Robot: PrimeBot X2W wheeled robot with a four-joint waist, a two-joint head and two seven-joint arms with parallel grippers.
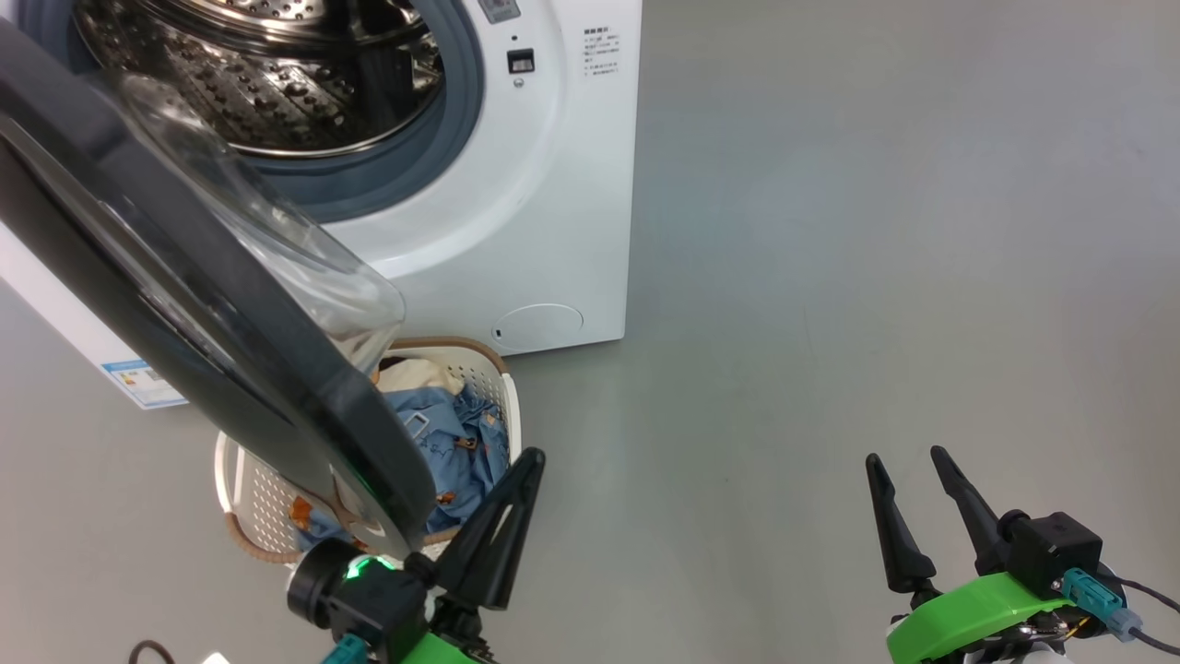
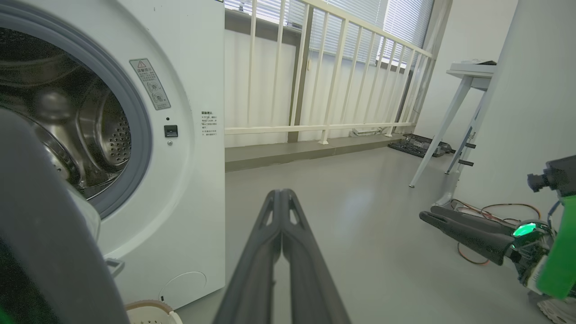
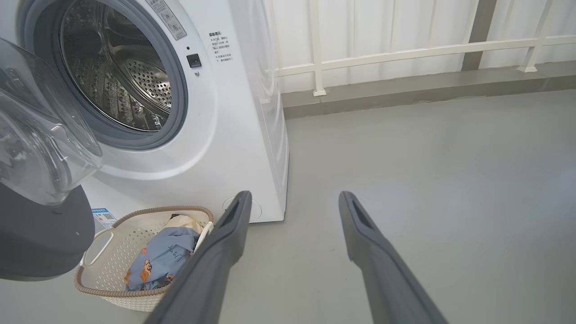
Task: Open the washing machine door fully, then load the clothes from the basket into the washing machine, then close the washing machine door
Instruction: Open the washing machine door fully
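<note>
Left hand [image 1: 527, 466] [image 2: 281, 198]: its two dark fingers are pressing flat against each other and are gripping nothing. It is pointing up and away, just beside the lower edge of the washing machine door [image 1: 230, 369]. Whether it is touching that edge, I cannot tell.
Right hand [image 1: 905, 461] [image 3: 295, 198]: its fingers are standing well apart with only grey floor between them, and it is carrying nothing. It is hanging over bare floor, well to the right of the machine.
Washing machine door: it is standing open, swung out toward the robot. Its black ring and clear bulging glass [image 3: 40, 135] are covering the left part of the basket in the head view.
Washing machine [image 1: 553, 184] [image 3: 234, 135]: it is standing on the floor with its mouth uncovered. The steel drum [image 1: 277, 83] and the grey gasket [image 1: 461, 120] around it are showing.
Basket [image 1: 258, 498] [image 3: 112, 256]: it is sitting on the floor close in front of the machine, below the open door.
Clothes [image 1: 461, 443] [image 3: 162, 256]: the light-blue pieces are lying crumpled inside the basket, and a cream piece [image 1: 415, 373] is lying at the end nearer the machine.
Machine front: a blue sticker [image 1: 138, 383] is showing at the lower left and a round flap [image 1: 539, 325] at the lower right.
Floor [image 1: 830, 277]: it is stretching smooth and grey to the right of the machine.
Railing [image 2: 315, 67]: it is running behind the machine in front of a pale wall.
</note>
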